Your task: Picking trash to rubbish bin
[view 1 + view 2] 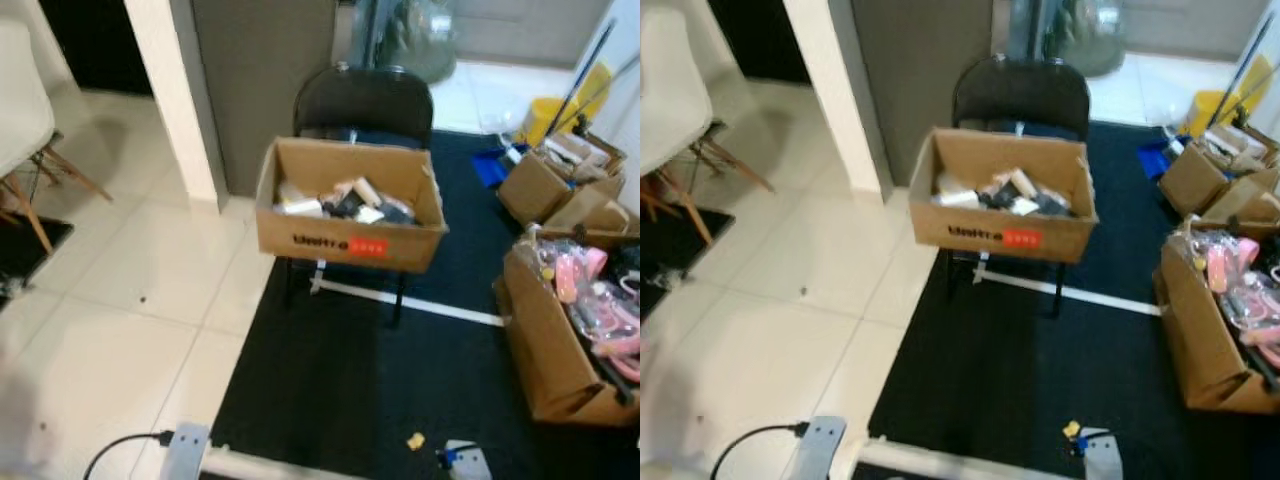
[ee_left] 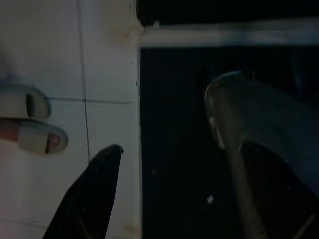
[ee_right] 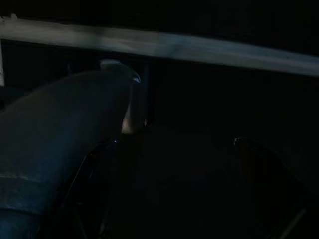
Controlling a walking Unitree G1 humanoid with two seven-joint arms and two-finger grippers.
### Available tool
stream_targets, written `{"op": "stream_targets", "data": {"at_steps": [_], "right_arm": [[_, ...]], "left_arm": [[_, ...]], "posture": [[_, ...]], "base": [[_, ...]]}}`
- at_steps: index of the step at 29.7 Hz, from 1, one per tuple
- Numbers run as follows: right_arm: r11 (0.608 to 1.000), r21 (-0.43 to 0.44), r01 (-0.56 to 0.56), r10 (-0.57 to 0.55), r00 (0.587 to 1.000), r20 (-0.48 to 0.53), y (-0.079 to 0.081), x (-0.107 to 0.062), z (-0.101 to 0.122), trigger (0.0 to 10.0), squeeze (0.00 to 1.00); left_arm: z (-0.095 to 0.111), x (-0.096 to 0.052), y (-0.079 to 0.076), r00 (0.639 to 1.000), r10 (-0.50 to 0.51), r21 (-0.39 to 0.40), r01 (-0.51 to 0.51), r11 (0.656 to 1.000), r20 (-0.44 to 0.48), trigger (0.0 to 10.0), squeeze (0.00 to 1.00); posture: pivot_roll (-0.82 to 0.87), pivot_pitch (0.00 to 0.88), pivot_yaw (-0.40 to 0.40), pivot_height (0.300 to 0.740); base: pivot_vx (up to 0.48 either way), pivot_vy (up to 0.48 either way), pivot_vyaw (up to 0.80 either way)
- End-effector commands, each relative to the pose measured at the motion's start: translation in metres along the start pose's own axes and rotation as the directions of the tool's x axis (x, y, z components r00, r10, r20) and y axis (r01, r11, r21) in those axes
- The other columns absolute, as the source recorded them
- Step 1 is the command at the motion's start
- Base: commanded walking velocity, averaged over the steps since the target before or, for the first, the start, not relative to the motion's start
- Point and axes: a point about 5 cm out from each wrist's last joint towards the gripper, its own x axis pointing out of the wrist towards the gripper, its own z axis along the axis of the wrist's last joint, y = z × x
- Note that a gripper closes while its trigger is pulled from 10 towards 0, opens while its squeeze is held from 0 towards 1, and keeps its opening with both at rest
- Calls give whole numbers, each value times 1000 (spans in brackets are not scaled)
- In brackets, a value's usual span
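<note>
1. Nearest me, both arms are moving at the near edge of the mat (image 1: 340, 390). The left gripper (image 2: 164, 164) points down over the seam where white tile meets the mat, its fingers spread apart and holding nothing.
2. The right gripper (image 3: 169, 164) hangs over the mat in deep shade; I make out two fingers set apart with nothing between them.
3. A small yellow scrap (image 1: 416, 440) lies on the mat near its near edge, just beside my right arm.
4. A white tape line (image 1: 410, 302) crosses the mat further in.
5. At the mat's right edge stands an open carton (image 1: 545, 350) stuffed with pink items.
6. In the middle, a box (image 1: 348, 205) with a red label sits on a black chair (image 1: 362, 100), holding mixed trash.
7. Beyond, at the far right corner, more cartons (image 1: 560, 185) and a yellow bucket (image 1: 550, 112).
8. Left, on the tile, a white chair (image 1: 25, 110).
</note>
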Motion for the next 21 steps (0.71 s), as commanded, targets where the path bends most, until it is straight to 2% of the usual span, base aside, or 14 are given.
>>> {"op": "stream_targets", "data": {"at_steps": [1,8,10,21], "right_arm": [[1000,0,-12,12,999,-34,5,1,-9,10000,0],[1000,-28,-9,8,999,-46,5,1,-9,10000,0],[999,-43,-12,10,999,-47,5,1,-8,10000,0],[997,-79,2,-6,998,-62,4,0,-11,10000,0]], "left_arm": [[-11,-1,-2,999,-9,16,10,1000,-43,10000,0],[-10,-1,-2,999,-10,21,11,1000,-38,10000,0],[-10,-1,-2,999,-12,14,12,1000,-34,10000,0],[-10,-1,-2,999,-9,7,9,1000,-32,10000,0]], "posture": [[-5,78,9,740],[-6,72,8,740],[-6,72,8,740],[-6,76,14,740]], "base": [[-337,0,0],[-334,0,-73],[-296,0,-784],[0,0,-787]]}}
